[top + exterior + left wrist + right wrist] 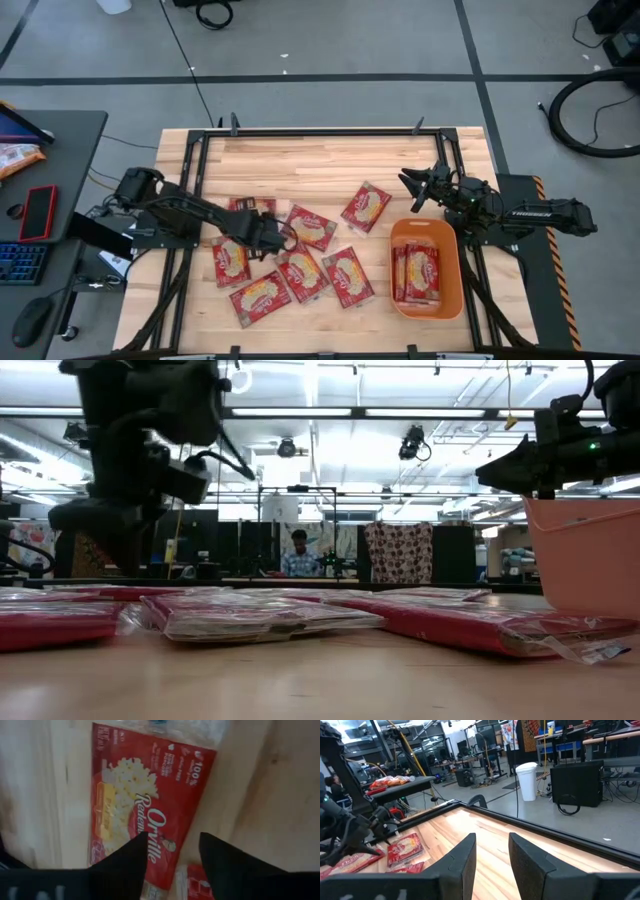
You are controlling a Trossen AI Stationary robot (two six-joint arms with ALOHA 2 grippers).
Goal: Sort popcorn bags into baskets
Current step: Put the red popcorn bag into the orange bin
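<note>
Hovering: left gripper point(268, 235), fingers spread, over popcorn bags point(312, 227); overlapping pkts, risk double-grab. Right gripper point(418, 188) spread, empty, raised behind basket point(452, 262).

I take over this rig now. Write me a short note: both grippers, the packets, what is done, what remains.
Left gripper: open, empty, over the loose flat red popcorn bags at the wooden table's middle.
Right gripper: open, empty, raised behind the orange plastic basket.
Done: at least two bags lie in the basket.
Left: about seven bags on the table.
</note>
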